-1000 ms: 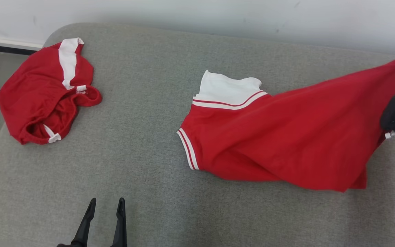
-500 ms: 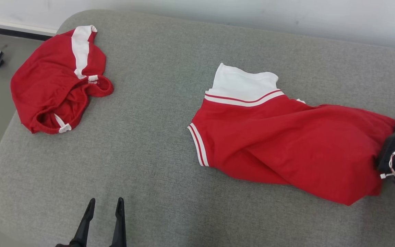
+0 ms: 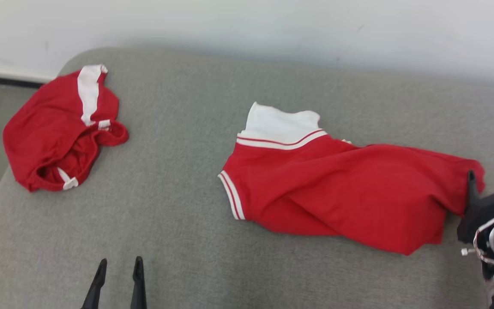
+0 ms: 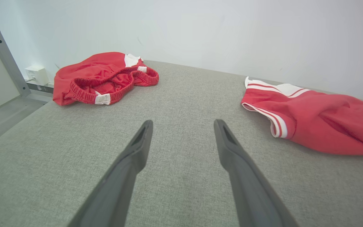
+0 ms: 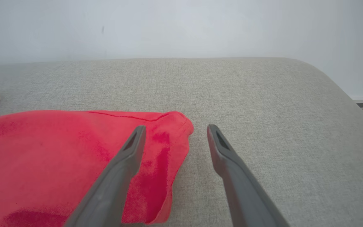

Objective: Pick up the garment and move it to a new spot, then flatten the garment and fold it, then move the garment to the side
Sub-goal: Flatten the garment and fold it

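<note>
Since the right gripper (image 3: 488, 185) and left gripper (image 3: 118, 268) stand spread and empty, grasping the garment's (image 3: 341, 189) rumpled corner may pinch seemingly doubled layers, trapping creases.

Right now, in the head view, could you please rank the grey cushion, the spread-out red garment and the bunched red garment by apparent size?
Largest: grey cushion, running past the frame.
Then: spread-out red garment.
Smallest: bunched red garment, clearly smaller.
</note>
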